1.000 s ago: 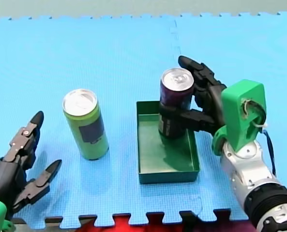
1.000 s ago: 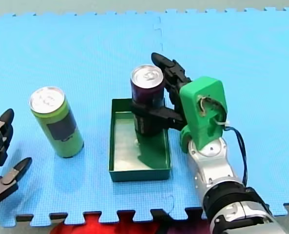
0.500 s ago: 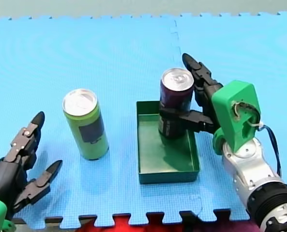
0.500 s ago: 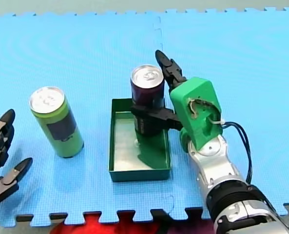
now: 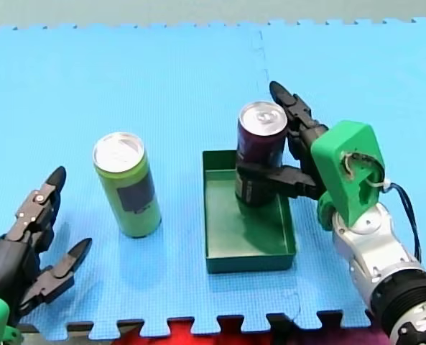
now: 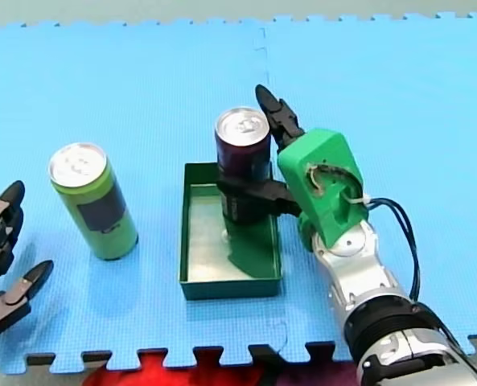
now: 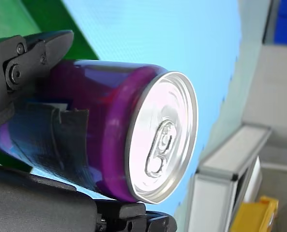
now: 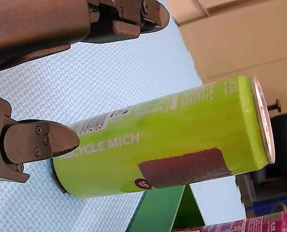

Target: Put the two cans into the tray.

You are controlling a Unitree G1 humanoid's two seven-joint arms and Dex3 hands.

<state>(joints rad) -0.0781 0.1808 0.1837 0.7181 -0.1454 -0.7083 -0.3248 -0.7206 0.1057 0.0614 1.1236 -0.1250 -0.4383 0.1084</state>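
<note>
Fingers [image 5: 270,175] of right hand [image 5: 304,152] clasp purple can [image 5: 259,144] at far rim of tray [image 5: 248,263]; left hand [image 5: 27,251] open by mat [image 5: 126,72] edge.

purple can [image 7: 109,116], silver lid toward camera, dark patch on side | black fingers [image 7: 34,50] clamped against opposite sides | green tray [image 7: 17,19] and blue mat [image 7: 158,34] behind

Blue foam puzzle mat [image 5: 126,79] covers the work surface; jigsaw seam [image 5: 257,43] runs in from far edge, right of centre. Beyond toothed far edge: grey-green strip [image 5: 198,11]. Near edge: red mat piece [image 5: 198,335], purple one [image 5: 320,336] to its right. Even light, soft shadows. Wrist views: white cabinet-like unit [image 7: 225,174] w/ yellow obj [image 7: 257,217] beside it; beige panels [image 8: 230,38] in bkgd.
</note>
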